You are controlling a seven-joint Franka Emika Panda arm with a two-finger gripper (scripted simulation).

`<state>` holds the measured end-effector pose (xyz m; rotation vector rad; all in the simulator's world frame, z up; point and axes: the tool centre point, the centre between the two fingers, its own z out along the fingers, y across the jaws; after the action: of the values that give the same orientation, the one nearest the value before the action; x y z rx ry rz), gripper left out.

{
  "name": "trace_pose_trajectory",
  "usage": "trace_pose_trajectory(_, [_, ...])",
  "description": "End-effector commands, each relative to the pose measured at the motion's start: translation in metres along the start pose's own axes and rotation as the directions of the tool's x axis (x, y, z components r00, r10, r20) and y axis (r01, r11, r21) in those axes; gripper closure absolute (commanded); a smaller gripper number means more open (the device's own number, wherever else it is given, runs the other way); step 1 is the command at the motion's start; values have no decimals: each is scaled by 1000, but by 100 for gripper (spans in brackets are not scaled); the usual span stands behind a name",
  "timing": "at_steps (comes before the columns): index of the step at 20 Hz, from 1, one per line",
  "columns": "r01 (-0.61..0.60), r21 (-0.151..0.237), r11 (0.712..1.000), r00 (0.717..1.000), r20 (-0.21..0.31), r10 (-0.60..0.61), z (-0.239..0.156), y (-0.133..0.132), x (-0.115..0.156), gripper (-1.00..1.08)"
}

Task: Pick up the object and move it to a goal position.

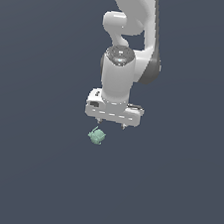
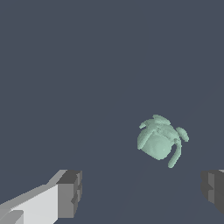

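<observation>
- The small, lumpy, pale mint-green object [image 1: 97,135] lies on the plain dark grey floor [image 1: 26,172], just below the white robot gripper [image 1: 111,125] and slightly toward the exterior view's left.
- The fingers [image 2: 70,192] stand wide apart, holding nothing; the object [image 2: 158,140] is not yet between them.
- Judged progress: early. Aligning, lowering, grasping and carrying all remain.
- No goal marker shows, and nothing nearby blocks the approach.

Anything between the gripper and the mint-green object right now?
Nothing visible. The gripper is open above the object, which lies on bare dark surface, off to the exterior view's left of the fingertips. In the wrist view only empty floor separates them.
</observation>
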<state>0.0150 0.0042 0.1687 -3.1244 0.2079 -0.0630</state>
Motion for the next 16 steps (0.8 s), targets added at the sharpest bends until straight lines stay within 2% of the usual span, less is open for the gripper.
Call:
trace_pose_trajectory(1, [-72, 0, 997, 997, 6, 72, 11, 8, 1, -92])
trace_pose_trajectory(4, [-174, -3, 985, 985, 14, 174, 26, 19, 2, -92])
trace_pose_trajectory(9, [-329, -12, 944, 944, 23, 329, 49, 37, 3, -92])
trace_pose_trajectory(16, [-464, -25, 886, 885, 27, 464, 70, 55, 3, -92])
